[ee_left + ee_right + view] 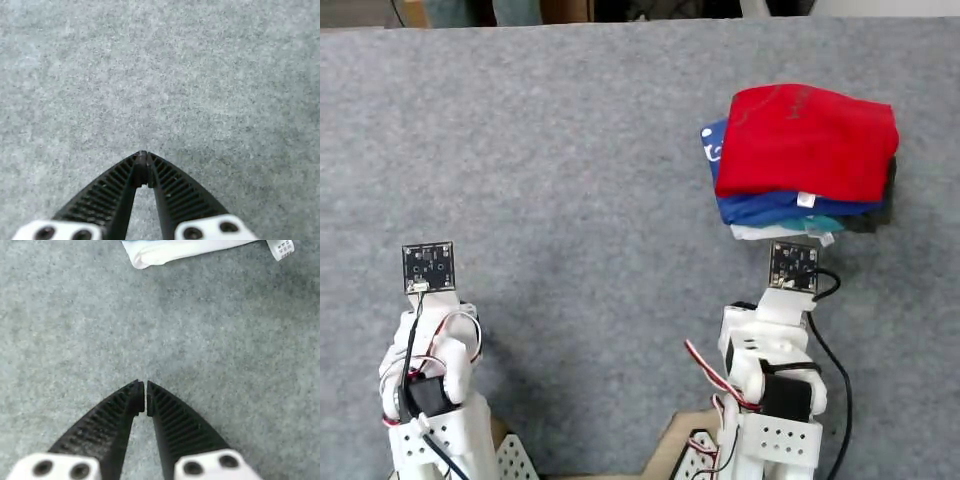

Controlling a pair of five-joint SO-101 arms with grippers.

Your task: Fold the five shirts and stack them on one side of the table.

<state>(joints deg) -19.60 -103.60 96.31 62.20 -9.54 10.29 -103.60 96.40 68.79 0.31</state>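
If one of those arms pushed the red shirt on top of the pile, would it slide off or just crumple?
Probably crumple first: the red shirt is soft folded cloth with rounded, puffy edges, so it looks floppy. It lies loosely on the blue shirt, so a firm push may also slide it off.
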